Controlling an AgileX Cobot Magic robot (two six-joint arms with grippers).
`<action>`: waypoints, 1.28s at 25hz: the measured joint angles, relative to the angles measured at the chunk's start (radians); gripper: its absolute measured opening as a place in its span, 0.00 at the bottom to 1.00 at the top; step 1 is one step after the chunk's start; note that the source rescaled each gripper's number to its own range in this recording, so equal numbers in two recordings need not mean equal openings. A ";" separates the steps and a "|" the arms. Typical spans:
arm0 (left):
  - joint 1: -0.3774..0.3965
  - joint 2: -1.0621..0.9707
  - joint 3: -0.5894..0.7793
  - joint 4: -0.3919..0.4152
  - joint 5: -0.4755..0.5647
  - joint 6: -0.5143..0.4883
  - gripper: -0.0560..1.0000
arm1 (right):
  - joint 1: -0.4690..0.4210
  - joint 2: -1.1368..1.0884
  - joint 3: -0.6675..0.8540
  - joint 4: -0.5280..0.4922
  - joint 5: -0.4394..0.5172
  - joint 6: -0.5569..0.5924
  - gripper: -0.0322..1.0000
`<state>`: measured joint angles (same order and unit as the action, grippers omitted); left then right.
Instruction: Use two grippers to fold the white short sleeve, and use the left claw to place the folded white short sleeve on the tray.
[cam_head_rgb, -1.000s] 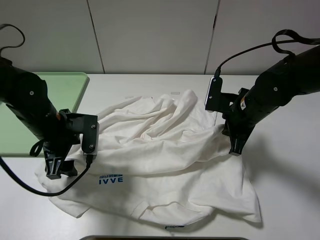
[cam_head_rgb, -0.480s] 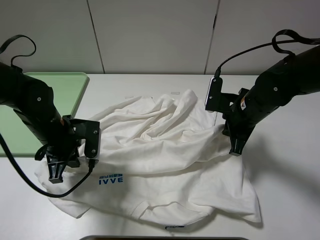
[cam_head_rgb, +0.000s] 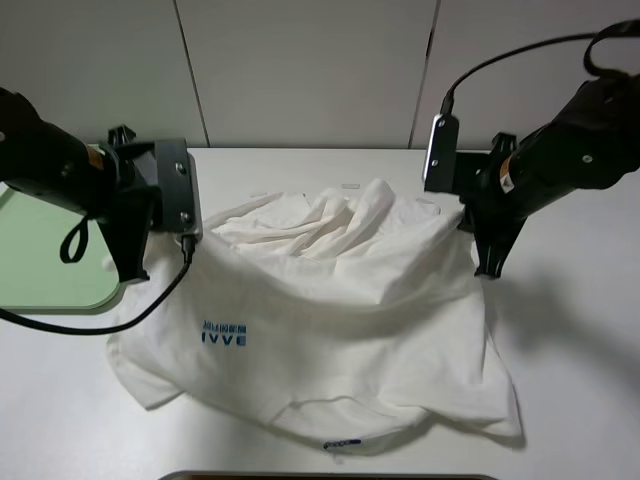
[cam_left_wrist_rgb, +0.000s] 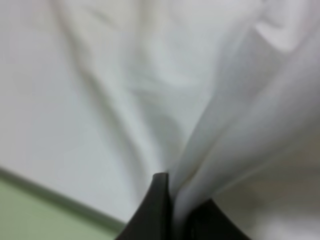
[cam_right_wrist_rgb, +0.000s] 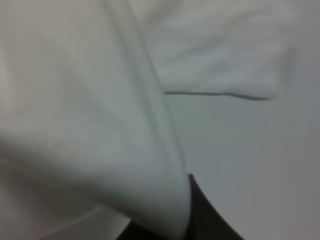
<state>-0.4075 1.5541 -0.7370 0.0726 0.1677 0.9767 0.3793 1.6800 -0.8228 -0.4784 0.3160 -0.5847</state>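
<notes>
**Both hands clenched on the white short sleeve, its two sides raised off the tabletop**

The left hand (cam_head_rgb: 130, 272) pinches the left edge of the white short sleeve (cam_head_rgb: 340, 300) just beside the light green tray (cam_head_rgb: 45, 275). In the left wrist view a fold of white cloth runs down between the closed dark jaws. The right hand (cam_head_rgb: 487, 268) grips the opposite edge, and in its blurred wrist view cloth drapes over the jaw. Between the two hands the shirt hangs in a shallow sag, rumpled along its far side. Its near part lies on the white tabletop (cam_head_rgb: 575, 390), with the blue lettering (cam_head_rgb: 222, 338) facing up and the small neck label (cam_head_rgb: 340, 444) at the near edge. No part of the shirt lies on the tray.
</notes>
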 joint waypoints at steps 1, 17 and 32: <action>0.003 -0.042 0.000 0.008 -0.039 0.000 0.05 | -0.012 -0.026 -0.017 -0.040 0.000 0.065 0.03; 0.085 -0.509 -0.065 0.025 -0.550 0.012 0.05 | -0.178 -0.456 -0.262 -0.253 -0.020 0.446 0.03; 0.121 -0.452 -0.207 0.024 -0.340 0.012 0.05 | -0.197 -0.488 -0.326 -0.273 -0.090 0.266 0.03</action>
<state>-0.2868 1.1022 -0.9440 0.0967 -0.1724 0.9891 0.1821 1.1920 -1.1485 -0.7511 0.2257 -0.3187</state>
